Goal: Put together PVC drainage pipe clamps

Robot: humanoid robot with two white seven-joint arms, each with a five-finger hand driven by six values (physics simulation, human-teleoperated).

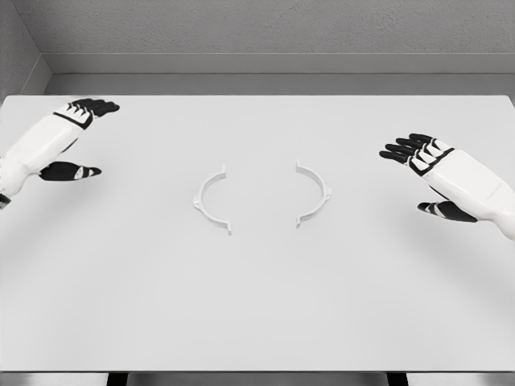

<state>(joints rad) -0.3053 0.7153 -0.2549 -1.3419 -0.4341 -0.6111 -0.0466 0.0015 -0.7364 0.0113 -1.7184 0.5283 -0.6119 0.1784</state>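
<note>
Two white half-ring clamp pieces lie flat at the middle of the white table point(257, 305). The left clamp half point(211, 200) curves out to the left, and the right clamp half point(314, 193) curves out to the right, with a gap between their facing ends. My left hand point(80, 133) hovers over the table's far left, fingers spread and empty, well away from the left half. My right hand point(422, 173) hovers at the right side, fingers extended and empty, a good distance from the right half.
A grey wall point(265, 32) rises behind the table's far edge. The table's front edge runs along the bottom of the view, with dark legs just showing below it.
</note>
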